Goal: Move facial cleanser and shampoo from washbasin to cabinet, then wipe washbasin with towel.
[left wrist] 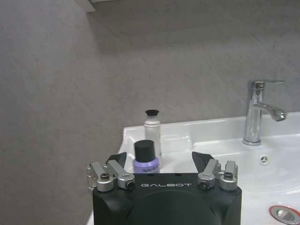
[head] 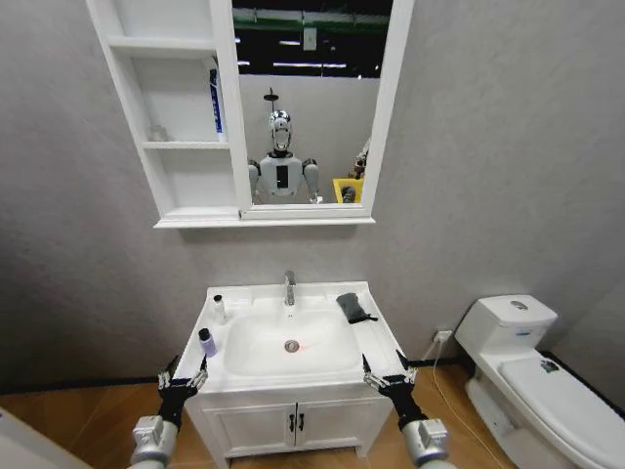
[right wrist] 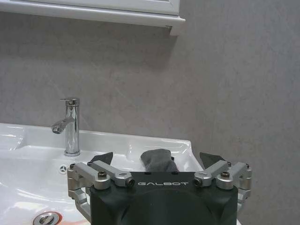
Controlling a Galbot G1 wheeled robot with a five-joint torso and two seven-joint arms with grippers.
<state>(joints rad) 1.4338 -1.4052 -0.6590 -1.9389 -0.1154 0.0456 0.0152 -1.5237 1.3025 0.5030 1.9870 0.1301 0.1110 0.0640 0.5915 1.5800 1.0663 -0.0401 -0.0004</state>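
Note:
The white washbasin (head: 376, 342) stands below the wall cabinet (head: 186, 176) with its shelves and mirror. On the basin's left rim stand a lilac bottle with a black cap (head: 207, 342) (left wrist: 145, 165) and, behind it, a slim white bottle (head: 218, 309) (left wrist: 152, 130); I cannot tell which is the facial cleanser and which the shampoo. The dark towel (head: 354, 307) (right wrist: 158, 161) lies bunched on the right rim. My left gripper (head: 184, 373) (left wrist: 159, 159) is open just short of the lilac bottle. My right gripper (head: 385, 366) (right wrist: 157, 159) is open in front of the towel.
A chrome tap (head: 289, 287) (left wrist: 255, 112) (right wrist: 71, 126) rises at the back of the bowl. A low two-door cupboard (head: 293, 422) carries the basin. A white toilet (head: 527, 381) stands to the right. A blue item (head: 216, 98) sits on a cabinet shelf.

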